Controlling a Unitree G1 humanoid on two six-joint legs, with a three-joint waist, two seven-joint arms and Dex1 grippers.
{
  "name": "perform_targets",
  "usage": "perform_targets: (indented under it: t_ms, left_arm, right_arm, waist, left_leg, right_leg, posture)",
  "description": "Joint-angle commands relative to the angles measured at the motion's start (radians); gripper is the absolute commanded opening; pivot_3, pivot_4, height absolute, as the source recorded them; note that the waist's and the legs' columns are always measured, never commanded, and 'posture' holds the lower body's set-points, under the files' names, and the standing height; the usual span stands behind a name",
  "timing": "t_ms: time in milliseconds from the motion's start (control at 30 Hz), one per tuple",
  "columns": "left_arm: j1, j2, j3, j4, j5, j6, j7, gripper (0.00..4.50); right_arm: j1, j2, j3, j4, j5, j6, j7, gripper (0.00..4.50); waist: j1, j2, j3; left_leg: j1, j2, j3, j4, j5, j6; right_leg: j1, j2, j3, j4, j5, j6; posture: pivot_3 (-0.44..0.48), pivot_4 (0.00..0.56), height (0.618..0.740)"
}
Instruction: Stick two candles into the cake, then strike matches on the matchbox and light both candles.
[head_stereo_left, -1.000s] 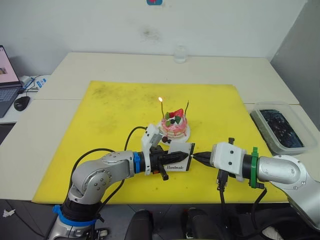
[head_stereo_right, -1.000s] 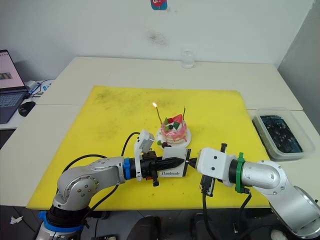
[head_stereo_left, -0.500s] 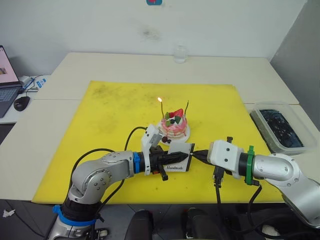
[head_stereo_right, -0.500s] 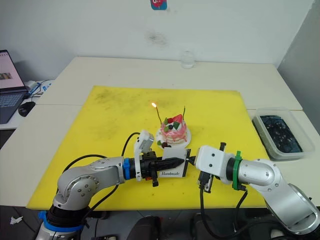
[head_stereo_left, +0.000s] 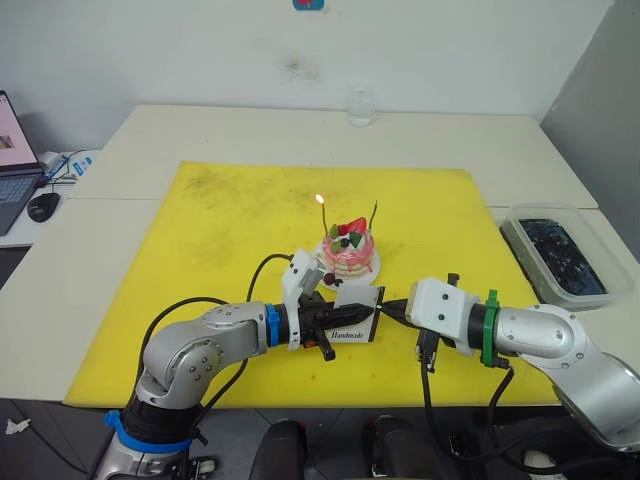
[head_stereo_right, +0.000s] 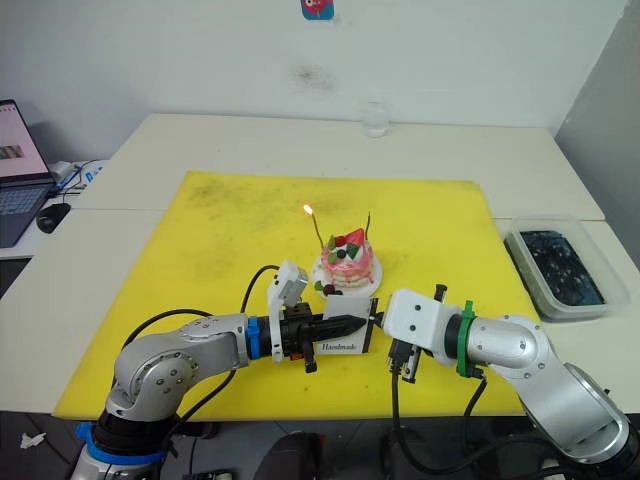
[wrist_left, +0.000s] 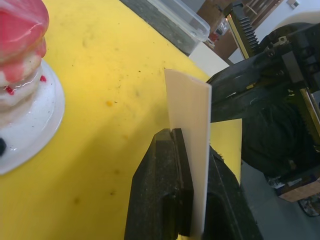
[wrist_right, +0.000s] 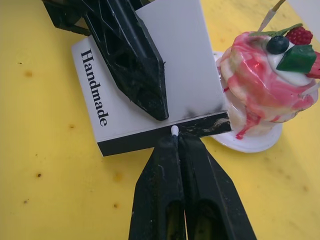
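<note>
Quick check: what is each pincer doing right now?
Left pincer: closed on the matchbox.
Right pincer: closed on a match, its white tip against the matchbox's black strip.

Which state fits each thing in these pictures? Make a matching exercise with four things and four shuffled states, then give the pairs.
Things:
1. matchbox
2. match
3. left candle
4. right candle

States:
A. burning
B. unlit
C. clamped in the left end effector
D. pinched in the right end effector, its white tip at the black strip

Pairs: 1-C, 2-D, 3-A, 4-B
</note>
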Motion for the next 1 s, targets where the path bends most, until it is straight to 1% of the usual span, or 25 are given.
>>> perform_targets:
  t_ms: [33,67,133,167,233,267,400,500,633,800,1000]
  left_arm:
    - [0.007,0.000,-0.035,-0.067,-0.008,-0.025,-0.040,0.00]
    - [0.014,0.008,-0.032,-0.073,-0.007,-0.028,-0.044,0.00]
    - [0.030,0.027,-0.012,-0.078,-0.009,-0.032,-0.049,0.00]
    - [0.036,0.036,-0.006,-0.079,-0.009,-0.033,-0.055,0.00]
    - [0.046,0.047,-0.003,-0.083,-0.011,-0.036,-0.061,0.00]
    - [0.050,0.050,-0.003,-0.086,-0.013,-0.037,-0.063,0.00]
    - [0.053,0.050,-0.007,-0.088,-0.014,-0.040,-0.059,0.00]
    - [0.051,0.044,-0.006,-0.085,-0.014,-0.040,-0.052,0.00]
    - [0.052,0.038,0.000,-0.086,-0.019,-0.037,-0.043,0.00]
    - [0.047,0.018,0.003,-0.080,-0.018,-0.035,-0.019,0.00]
    - [0.023,-0.014,0.001,-0.068,-0.007,-0.039,0.012,0.00]
  right_arm:
    - [-0.046,0.070,-0.114,0.023,-0.026,0.117,-0.128,0.05]
    - [-0.055,0.076,-0.199,0.033,-0.018,0.172,-0.144,0.05]
    - [-0.061,0.039,-0.352,0.041,-0.001,0.230,-0.131,0.05]
    - [-0.063,0.023,-0.404,0.034,0.014,0.256,-0.119,0.05]
    - [-0.062,0.015,-0.445,0.004,0.048,0.292,-0.111,0.05]
    - [-0.062,0.018,-0.450,-0.013,0.063,0.305,-0.113,0.05]
    - [-0.077,0.111,-0.380,-0.082,0.107,0.333,-0.164,0.05]
    - [-0.085,0.137,-0.359,-0.092,0.122,0.338,-0.180,0.05]
    - [-0.087,0.131,-0.342,-0.084,0.141,0.317,-0.179,0.05]
    - [-0.068,0.106,-0.345,-0.089,0.177,0.283,-0.137,0.05]
    - [-0.031,0.059,-0.361,-0.157,0.327,0.323,-0.042,0.05]
  waist:
    - [0.000,0.000,0.000]
    - [0.001,0.000,0.000]
    - [0.001,0.000,0.000]
    - [0.006,0.000,0.000]
    - [0.009,0.000,0.000]
    - [0.009,0.000,0.000]
    - [0.001,0.000,0.000]
    - [-0.001,0.001,0.000]
    - [0.000,0.001,0.000]
    - [0.000,0.000,0.000]
    - [0.000,0.000,0.000]
  left_leg:
    - [0.000,0.000,0.000,0.000,0.000,0.000]
    - [0.000,0.000,0.000,0.000,0.000,0.000]
    - [0.000,-0.001,0.001,0.000,0.000,0.000]
    - [-0.001,-0.002,0.002,0.000,0.000,0.000]
    - [-0.001,-0.002,0.002,0.000,0.000,0.000]
    - [-0.001,-0.001,0.001,0.000,0.000,0.000]
    - [0.000,0.000,0.000,-0.001,0.000,0.000]
    - [0.000,0.000,-0.001,-0.001,0.000,0.000]
    - [0.000,0.000,0.000,0.000,0.000,0.000]
    - [-0.002,-0.001,0.001,0.000,0.000,0.000]
    - [-0.001,0.000,-0.001,0.000,0.000,0.000]
  right_leg:
    - [0.000,0.000,0.000,0.000,0.000,0.000]
    - [0.000,0.000,0.000,0.001,0.000,0.000]
    - [0.000,0.000,0.000,0.001,0.000,0.000]
    - [0.000,0.000,0.001,0.000,0.000,0.001]
    - [0.000,-0.001,0.000,-0.001,0.000,0.001]
    - [0.000,-0.001,0.000,-0.001,0.000,0.000]
    - [-0.001,0.001,0.000,0.000,0.000,0.000]
    - [-0.001,0.003,-0.001,0.001,0.000,0.000]
    - [-0.001,0.002,0.000,0.001,0.000,0.000]
    - [-0.001,0.001,0.001,-0.001,0.000,0.001]
    - [-0.001,0.002,-0.001,0.000,0.000,0.000]
  posture:
    - [0.000,0.150,0.740]
    - [0.000,0.150,0.740]
    - [0.000,0.150,0.740]
    - [0.000,0.150,0.740]
    - [0.000,0.150,0.740]
    - [0.000,0.150,0.740]
    - [0.000,0.150,0.740]
    - [0.000,0.150,0.740]
    - [0.000,0.150,0.740]
    - [0.000,0.150,0.740]
    - [0.000,0.150,0.740]
